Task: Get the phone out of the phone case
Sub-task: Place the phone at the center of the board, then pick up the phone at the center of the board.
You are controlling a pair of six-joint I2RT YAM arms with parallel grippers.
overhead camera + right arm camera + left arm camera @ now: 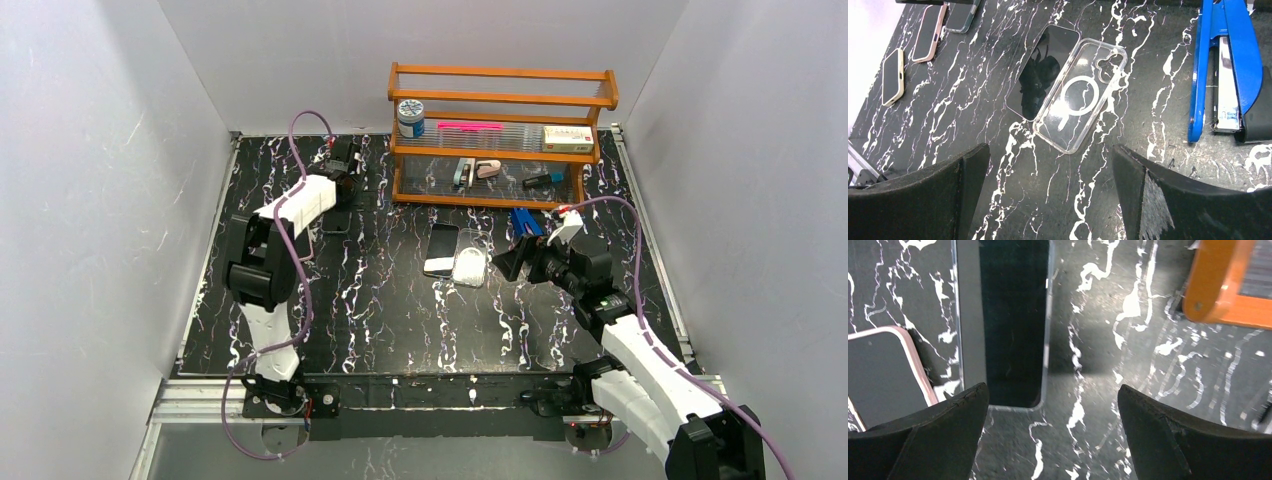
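Observation:
A bare black phone (1045, 70) lies flat on the marble table, side by side with an empty clear case (1080, 95) with a ring on its back; both show mid-table in the top view, phone (440, 250) and case (470, 258). My right gripper (1050, 195) is open and empty, just near and right of them (510, 262). My left gripper (1053, 440) is open and empty at the back left (345, 160), above another dark phone in a clear case (1013, 320).
A pink-cased phone (883, 375) lies left of the left gripper. A blue stapler (1228, 60) lies right of the clear case. More cased phones (893, 75) lie at the far left. An orange wooden rack (500, 130) with small items stands at the back.

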